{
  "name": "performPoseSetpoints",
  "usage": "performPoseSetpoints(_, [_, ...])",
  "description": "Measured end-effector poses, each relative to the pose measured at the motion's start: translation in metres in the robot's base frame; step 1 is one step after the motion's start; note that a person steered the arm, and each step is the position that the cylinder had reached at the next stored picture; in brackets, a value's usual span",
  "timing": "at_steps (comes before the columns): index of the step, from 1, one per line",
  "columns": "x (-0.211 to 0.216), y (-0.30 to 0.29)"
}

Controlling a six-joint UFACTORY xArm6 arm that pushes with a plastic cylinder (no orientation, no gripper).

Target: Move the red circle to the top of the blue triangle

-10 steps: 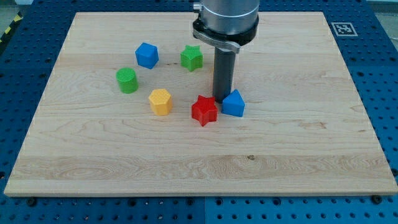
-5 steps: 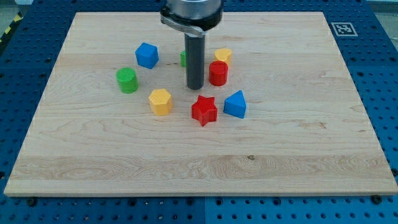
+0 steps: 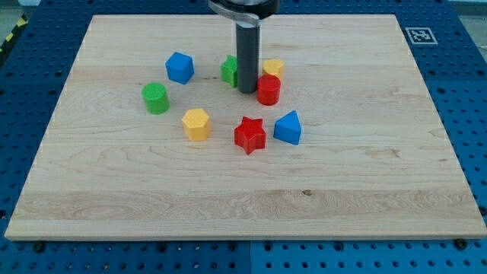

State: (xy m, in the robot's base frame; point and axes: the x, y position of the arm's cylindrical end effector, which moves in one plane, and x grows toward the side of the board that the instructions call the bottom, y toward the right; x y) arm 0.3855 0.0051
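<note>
You are seeing my tip (image 3: 247,91), clawless, sitting just left of the red circle (image 3: 268,90), above the blue triangle (image 3: 288,128).

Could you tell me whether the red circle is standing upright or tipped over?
Upright: the red circle shows its flat round face on top, beside my tip.

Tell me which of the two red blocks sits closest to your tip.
The red circle, just right of my tip. The red star lies farther toward the view's bottom, beside the blue triangle.
</note>
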Motion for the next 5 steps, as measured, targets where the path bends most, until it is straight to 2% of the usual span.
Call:
performPoseSetpoints(2, [0.002, 0.018])
performPoseSetpoints(5, [0.031, 0.036])
